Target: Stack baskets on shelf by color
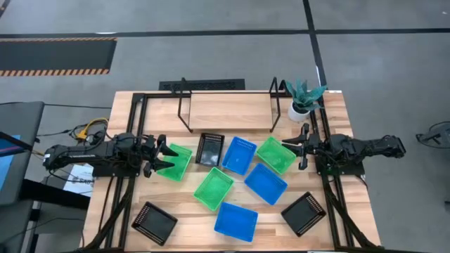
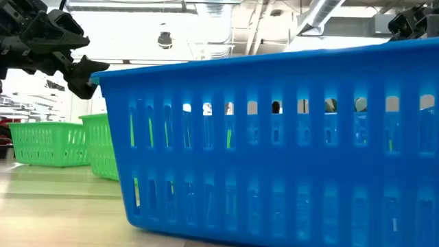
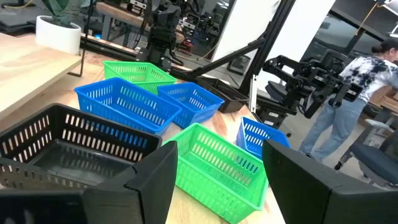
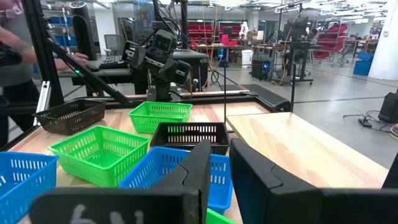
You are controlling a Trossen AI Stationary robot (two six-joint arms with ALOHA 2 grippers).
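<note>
Nine baskets lie scattered on the table in the high view: green ones [image 1: 176, 162], [image 1: 275, 154], [image 1: 213, 188]; blue ones [image 1: 239, 154], [image 1: 266, 183], [image 1: 235, 221]; black ones [image 1: 210, 149], [image 1: 155, 223], [image 1: 304, 213]. The black tube shelf [image 1: 228, 105] stands bare at the far edge. My left gripper [image 1: 165, 156] [image 3: 217, 155] is open, above the left green basket's left side, raised off it in the low view [image 2: 82, 75]. My right gripper [image 1: 290, 145] [image 4: 221, 155] hovers by the right green basket, open with a narrow gap.
A white pot with a teal plant [image 1: 302, 104] stands beside the shelf's right post. Black frame rails [image 1: 130, 140] run along both table sides. In the low view a blue basket [image 2: 274, 137] fills the foreground. A person [image 3: 367, 81] stands beyond the table.
</note>
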